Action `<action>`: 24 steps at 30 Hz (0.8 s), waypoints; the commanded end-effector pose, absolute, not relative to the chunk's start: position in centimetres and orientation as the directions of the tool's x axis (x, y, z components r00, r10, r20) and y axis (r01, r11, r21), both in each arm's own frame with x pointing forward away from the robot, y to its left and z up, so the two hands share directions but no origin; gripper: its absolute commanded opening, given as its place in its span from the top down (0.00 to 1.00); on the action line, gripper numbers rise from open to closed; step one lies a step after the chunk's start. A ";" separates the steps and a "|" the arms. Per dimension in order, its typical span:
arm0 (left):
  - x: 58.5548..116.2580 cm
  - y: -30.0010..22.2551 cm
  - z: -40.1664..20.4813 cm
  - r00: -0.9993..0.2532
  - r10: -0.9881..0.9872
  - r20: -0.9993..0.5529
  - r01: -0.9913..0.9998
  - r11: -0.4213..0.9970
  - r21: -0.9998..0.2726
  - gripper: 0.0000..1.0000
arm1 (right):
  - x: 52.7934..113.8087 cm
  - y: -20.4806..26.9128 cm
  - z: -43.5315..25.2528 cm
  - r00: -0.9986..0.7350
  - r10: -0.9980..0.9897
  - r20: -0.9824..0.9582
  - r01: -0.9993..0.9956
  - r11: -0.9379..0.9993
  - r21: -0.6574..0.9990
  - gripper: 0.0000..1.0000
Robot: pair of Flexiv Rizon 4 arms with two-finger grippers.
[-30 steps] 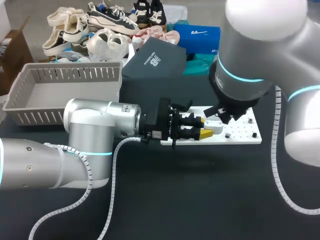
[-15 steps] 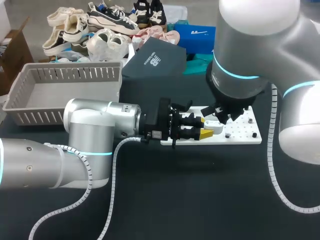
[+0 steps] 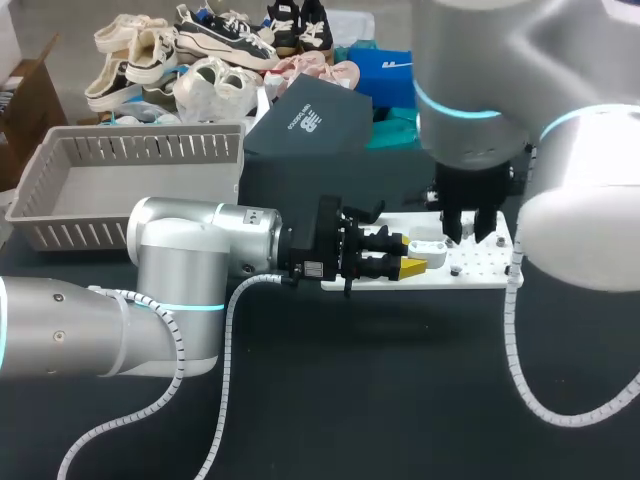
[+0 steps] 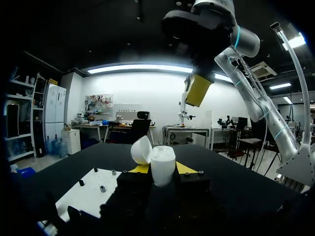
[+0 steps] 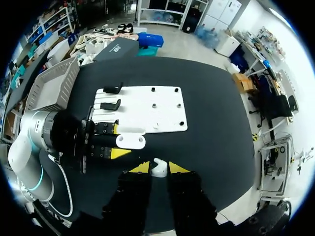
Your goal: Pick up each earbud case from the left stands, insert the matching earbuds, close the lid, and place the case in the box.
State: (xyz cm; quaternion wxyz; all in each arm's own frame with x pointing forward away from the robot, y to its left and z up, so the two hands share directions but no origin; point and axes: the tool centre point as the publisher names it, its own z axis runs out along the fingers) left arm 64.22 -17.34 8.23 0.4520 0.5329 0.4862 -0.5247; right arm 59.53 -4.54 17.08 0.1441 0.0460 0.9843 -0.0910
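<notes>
White earbud case pinched in left gripper, right gripper pinching white earbud

One open white earbud case, one white earbud, one white perforated plate, two black stands on it, one grey slatted basket, two silver robot arms, one black table
</notes>
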 end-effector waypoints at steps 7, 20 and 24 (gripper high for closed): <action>64.3 -17.4 8.1 -0.023 0.043 -0.999 0.992 -0.120 -0.028 1.00 | 59.2 -3.2 16.8 -0.955 0.075 -0.286 0.150 0.957 -0.249 1.00; 64.3 -17.4 8.1 -0.023 0.043 -0.999 0.992 -0.120 -0.028 1.00 | 59.6 -2.4 17.0 -0.955 0.146 -0.259 0.203 0.957 -0.209 1.00; 64.3 -17.4 8.1 -0.023 0.043 -0.999 0.992 -0.120 -0.028 1.00 | 60.6 -2.1 17.1 -0.912 0.346 -0.219 0.384 0.908 -0.169 1.00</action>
